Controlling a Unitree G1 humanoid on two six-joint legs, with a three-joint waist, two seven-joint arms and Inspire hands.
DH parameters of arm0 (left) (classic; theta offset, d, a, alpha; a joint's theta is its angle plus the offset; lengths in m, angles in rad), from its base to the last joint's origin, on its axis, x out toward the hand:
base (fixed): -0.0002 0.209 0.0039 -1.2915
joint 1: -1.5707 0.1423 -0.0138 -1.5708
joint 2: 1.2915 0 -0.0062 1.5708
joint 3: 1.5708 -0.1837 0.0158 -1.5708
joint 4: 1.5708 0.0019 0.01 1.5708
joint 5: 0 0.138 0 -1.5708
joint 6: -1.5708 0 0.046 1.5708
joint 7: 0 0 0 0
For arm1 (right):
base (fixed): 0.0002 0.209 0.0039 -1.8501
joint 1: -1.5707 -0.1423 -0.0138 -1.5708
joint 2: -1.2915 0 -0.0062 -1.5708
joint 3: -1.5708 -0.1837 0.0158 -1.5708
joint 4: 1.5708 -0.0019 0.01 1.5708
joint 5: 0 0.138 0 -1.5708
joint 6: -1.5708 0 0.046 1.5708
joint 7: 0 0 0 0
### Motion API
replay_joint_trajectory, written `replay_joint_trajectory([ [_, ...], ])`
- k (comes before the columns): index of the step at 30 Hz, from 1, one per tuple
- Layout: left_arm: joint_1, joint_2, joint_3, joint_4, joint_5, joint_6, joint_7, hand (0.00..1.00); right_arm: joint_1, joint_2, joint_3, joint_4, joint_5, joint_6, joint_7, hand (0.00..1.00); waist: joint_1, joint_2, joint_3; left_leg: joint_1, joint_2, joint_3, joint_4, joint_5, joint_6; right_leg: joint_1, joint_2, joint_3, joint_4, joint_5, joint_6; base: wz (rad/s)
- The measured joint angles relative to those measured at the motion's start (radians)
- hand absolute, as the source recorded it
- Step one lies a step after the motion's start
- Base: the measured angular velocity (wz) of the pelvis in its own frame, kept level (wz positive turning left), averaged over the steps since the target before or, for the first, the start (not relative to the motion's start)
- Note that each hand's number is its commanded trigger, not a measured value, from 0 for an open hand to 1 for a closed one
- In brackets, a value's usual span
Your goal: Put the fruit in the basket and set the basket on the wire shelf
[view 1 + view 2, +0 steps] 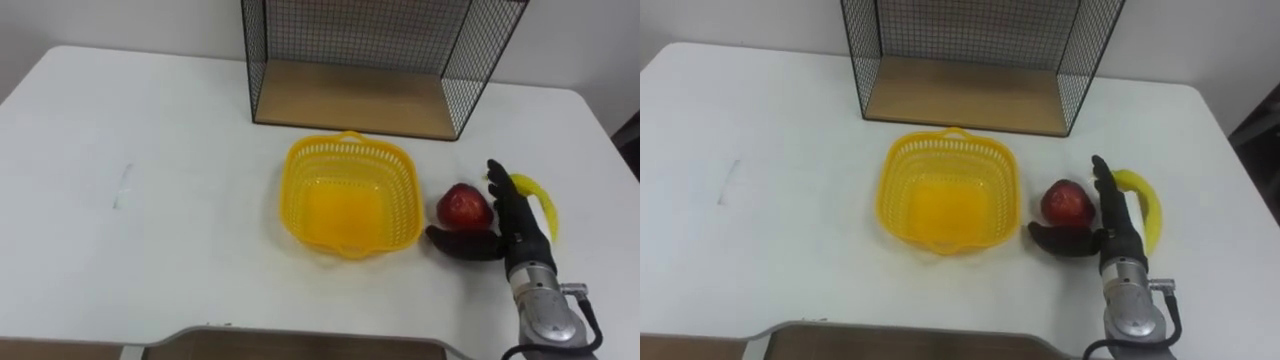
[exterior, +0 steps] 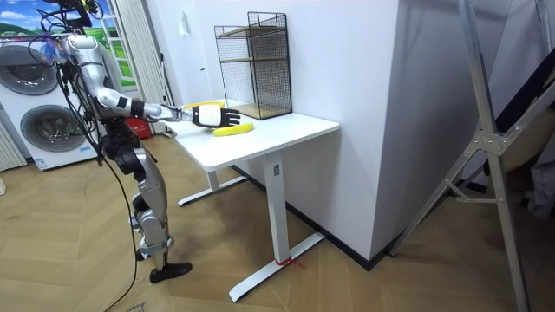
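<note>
A yellow plastic basket (image 1: 350, 195) (image 1: 948, 190) sits empty in the middle of the white table (image 1: 150, 180), in front of the black wire shelf (image 1: 370, 60) (image 1: 970, 50). To its right lies a red apple (image 1: 463, 205) (image 1: 1064, 199). My right hand (image 1: 505, 225) (image 1: 1105, 220) is open beside the apple, fingers straight along its right side and thumb stretched under it. A yellow banana (image 1: 538, 200) (image 1: 1143, 200) lies just right of the hand. In the room view the right hand (image 2: 212, 116) reaches over the table with the banana (image 2: 234, 130) in front of it.
The wire shelf (image 2: 253, 65) stands at the table's far edge by the wall, with a wooden bottom board (image 1: 350, 100). The table's left half is bare white. In the room view I stand at the table's end, washing machines (image 2: 43, 95) behind me.
</note>
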Motion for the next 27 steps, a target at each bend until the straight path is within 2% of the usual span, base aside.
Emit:
replay_joint_trajectory([
  [1,0.006,0.000,0.000,0.000,0.000,0.000,0.004,0.00,0.000,0.000,0.000,0.004,-0.030,0.000,0.004,0.00,-0.002,0.001,-0.0007,0.000,0.000,-0.001,0.001,0.000,0.000,0.002,0.001,0.003,-0.004,0.001,-0.001,0.00],
  [2,0.007,0.000,0.000,0.000,0.000,0.000,0.008,0.00,0.000,0.000,0.000,0.005,-0.040,0.000,0.008,0.05,-0.002,-0.001,-0.0016,0.000,0.000,-0.002,0.002,0.000,0.000,0.002,0.001,0.003,-0.004,0.001,-0.001,0.03],
  [3,0.008,0.000,0.000,0.001,0.000,0.000,0.015,0.00,0.000,0.000,-0.003,0.011,-0.065,0.000,0.021,0.23,-0.003,-0.003,-0.0030,0.000,-0.001,-0.003,0.002,0.000,0.000,0.004,0.001,0.003,-0.004,0.001,-0.001,0.05],
  [4,0.011,0.000,0.001,0.005,0.000,0.001,0.016,0.00,-0.004,0.000,-0.004,0.038,-0.082,-0.010,0.029,0.98,-0.004,-0.005,-0.0035,0.003,-0.001,-0.005,0.002,0.000,0.000,0.009,0.001,0.002,-0.007,0.001,-0.001,0.05],
  [8,0.012,0.001,-0.001,0.005,0.000,0.005,0.017,0.00,-0.018,0.000,-0.014,0.064,-0.117,-0.013,0.039,1.00,-0.011,-0.005,-0.0028,0.011,-0.002,-0.012,-0.001,0.000,0.000,0.019,0.001,0.000,-0.008,0.001,0.000,0.05],
  [13,0.013,0.001,-0.001,0.006,0.000,0.007,0.017,0.00,-0.067,-0.004,-0.078,0.118,-0.159,-0.009,0.030,1.00,-0.017,-0.003,-0.0028,0.013,-0.002,-0.013,0.000,0.000,0.000,0.027,0.002,0.002,-0.010,0.000,0.000,0.03],
  [20,0.021,0.001,-0.001,0.006,0.001,0.010,0.017,0.00,-0.069,-0.014,-0.088,0.127,-0.189,-0.006,0.019,1.00,-0.014,-0.007,-0.0049,0.017,-0.001,-0.016,0.001,-0.001,-0.001,0.035,0.006,0.004,-0.022,0.001,-0.001,0.00],
  [27,0.008,0.001,-0.001,0.006,0.001,0.010,0.017,0.00,-0.068,-0.005,-0.082,0.126,-0.166,0.000,0.020,1.00,-0.015,-0.008,-0.0057,0.018,0.001,-0.016,-0.002,-0.001,-0.002,0.035,0.008,0.009,-0.022,0.001,-0.001,0.00],
])
